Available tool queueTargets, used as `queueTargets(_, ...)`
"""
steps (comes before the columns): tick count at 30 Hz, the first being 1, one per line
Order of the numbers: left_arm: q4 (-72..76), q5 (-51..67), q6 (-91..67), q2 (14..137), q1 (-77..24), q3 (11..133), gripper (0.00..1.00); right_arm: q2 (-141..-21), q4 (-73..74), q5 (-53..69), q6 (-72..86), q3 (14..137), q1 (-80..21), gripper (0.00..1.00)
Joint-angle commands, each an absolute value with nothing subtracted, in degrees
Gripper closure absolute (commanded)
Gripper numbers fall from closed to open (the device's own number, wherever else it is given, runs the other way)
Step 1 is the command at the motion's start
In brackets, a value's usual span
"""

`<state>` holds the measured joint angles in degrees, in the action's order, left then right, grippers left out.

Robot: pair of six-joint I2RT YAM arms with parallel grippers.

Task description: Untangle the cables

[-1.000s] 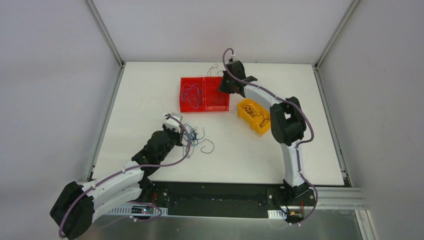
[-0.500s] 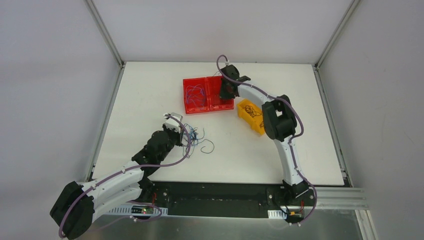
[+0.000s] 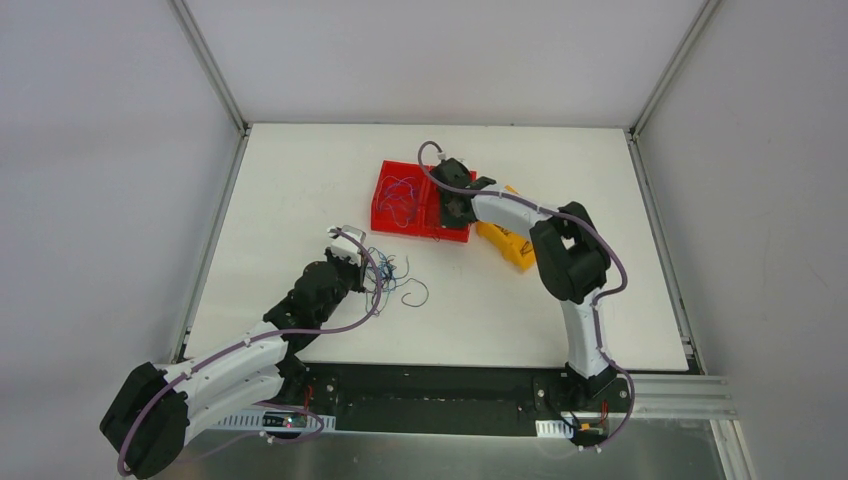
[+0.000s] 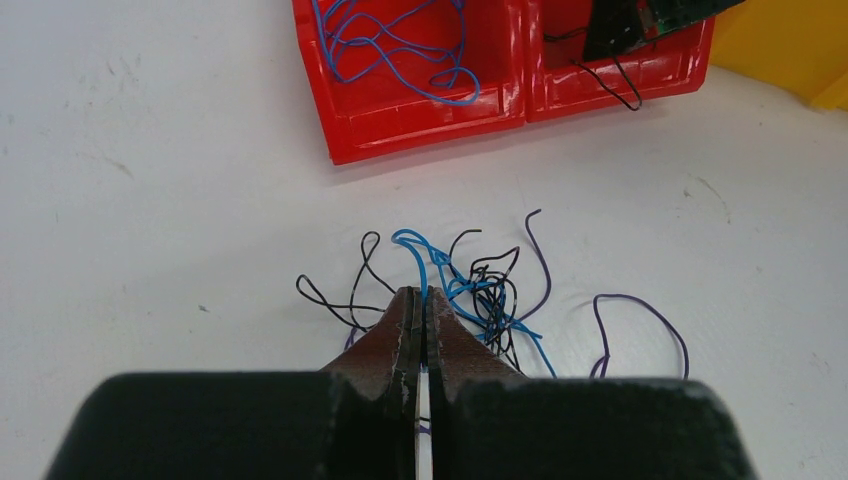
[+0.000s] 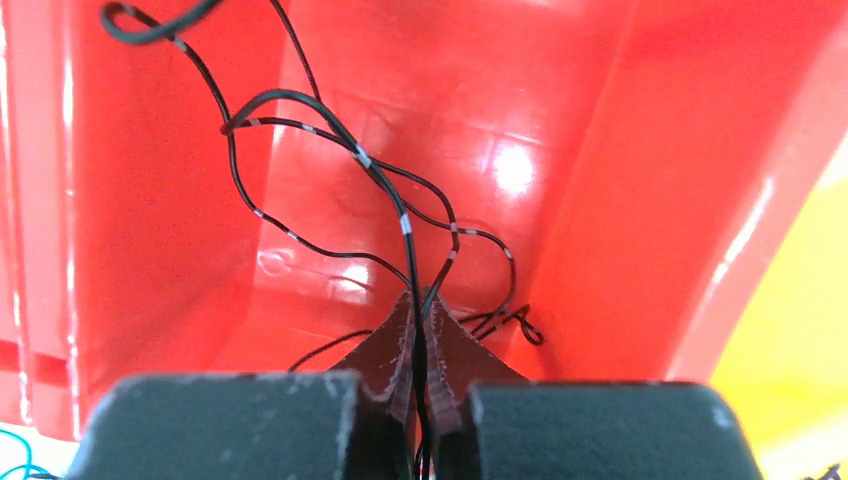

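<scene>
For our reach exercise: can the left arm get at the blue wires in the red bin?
Probably yes. Bare table lies between the left gripper and the open-topped red bin; the blue wires lie clear of the right gripper, shut on a black wire. The left must first drop its tangle.

White arms (image 3: 230, 365), lilac cables (image 3: 345, 325), black left gripper (image 4: 418, 292).

White surface (image 3: 300, 180), faintly scuffed, a red bin (image 3: 378, 205) of two compartments toward the far middle, a yellow bin (image 3: 512, 252) just beside its right end, loose tangled blue, purple and black cables (image 3: 396, 276) nearer left
</scene>
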<state>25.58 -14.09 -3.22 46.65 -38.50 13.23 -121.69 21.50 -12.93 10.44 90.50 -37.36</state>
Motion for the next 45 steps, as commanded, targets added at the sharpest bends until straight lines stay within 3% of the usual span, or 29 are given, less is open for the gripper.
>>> queueTargets(1,28.4,-14.9,-2.1,46.6,-38.0,13.1,1.0,-116.2,23.7,-15.6,9.0,89.9,-37.4,1.0)
queueTargets(7,28.4,-15.0,-2.0,46.6,-38.0,13.0,1.0,-115.2,27.4,-18.6,6.8,93.9,-37.5,0.78)
queueTargets(19,28.1,-15.1,-1.8,46.4,-38.0,13.0,1.0,-113.4,32.0,-19.2,5.7,101.7,-37.5,0.63)
queueTargets(27,28.0,-15.0,-1.8,46.2,-38.0,13.0,1.0,-111.5,33.1,-20.2,5.2,104.1,-36.9,0.37)
queueTargets(32,27.9,-15.0,-1.8,46.3,-38.0,13.0,1.0,-110.0,33.1,-18.8,5.5,104.4,-35.7,0.27)
queueTargets(45,28.1,-14.7,-1.8,47.3,-38.0,13.2,1.0,-111.6,33.0,-11.9,6.5,111.4,-31.8,0.16)
